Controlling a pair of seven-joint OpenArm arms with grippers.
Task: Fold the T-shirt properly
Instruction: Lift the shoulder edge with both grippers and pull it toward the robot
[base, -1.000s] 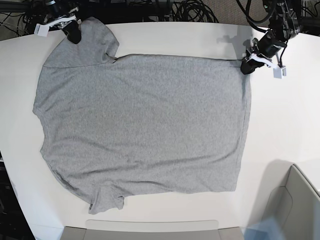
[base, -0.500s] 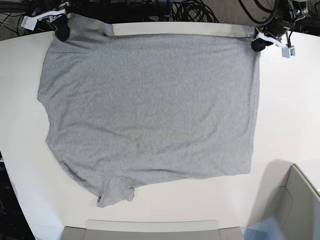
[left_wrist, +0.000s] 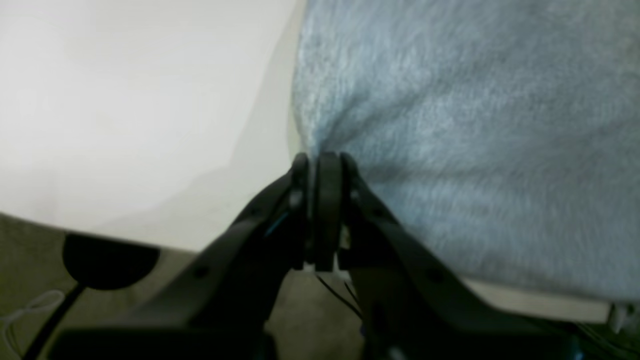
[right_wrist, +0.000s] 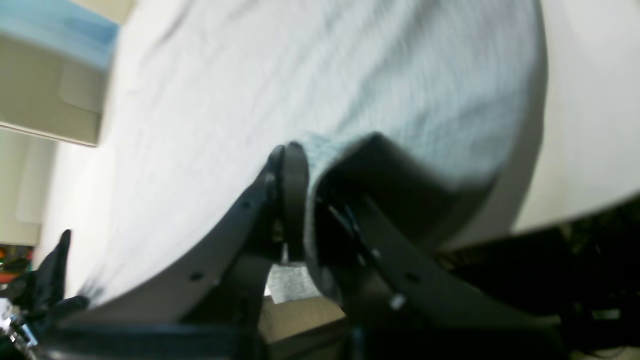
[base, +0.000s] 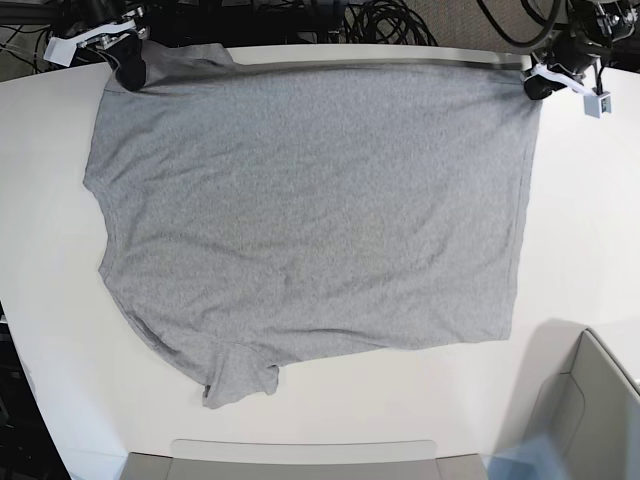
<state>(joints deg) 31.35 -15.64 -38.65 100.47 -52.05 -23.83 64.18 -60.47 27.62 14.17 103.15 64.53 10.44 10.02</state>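
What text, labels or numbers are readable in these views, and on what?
None readable.
T-shirt: plain grey side showing, no print visible.
White tags on the left gripper and right gripper: no legible marking.
White table: bare.

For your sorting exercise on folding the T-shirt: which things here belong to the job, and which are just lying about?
Belongs to the job:
T-shirt
left gripper
right gripper
table

Lying about:
cables
beige bin
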